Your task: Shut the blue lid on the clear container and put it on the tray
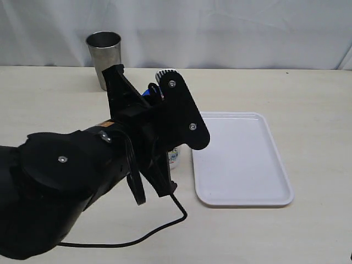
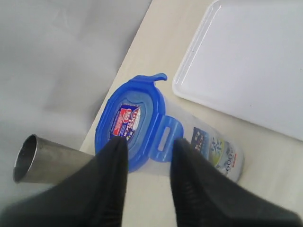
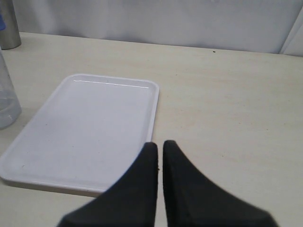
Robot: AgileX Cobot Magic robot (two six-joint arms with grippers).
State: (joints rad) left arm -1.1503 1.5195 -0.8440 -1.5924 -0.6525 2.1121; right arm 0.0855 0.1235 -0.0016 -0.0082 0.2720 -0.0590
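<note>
The blue lid [image 2: 130, 120] sits on the mouth of the clear container [image 2: 215, 149], which stands upright on the table next to the tray [image 2: 246, 61]. Two of the lid's flaps stick outward. My left gripper [image 2: 150, 142] hovers just above the lid with its jaws apart and nothing held between them. In the exterior view my left arm [image 1: 137, 137] hides most of the container; only a sliver of blue lid [image 1: 147, 92] and some label [image 1: 174, 157] show. My right gripper [image 3: 160, 144] is shut on nothing, well above the table at the edge of the tray [image 3: 90, 123].
A steel tumbler [image 1: 104, 52] stands at the back of the table, behind the container. The white tray [image 1: 242, 159] holds nothing. A black cable [image 1: 165, 228] hangs from my left arm above the table. The container's base [image 3: 7, 106] shows beside the tray.
</note>
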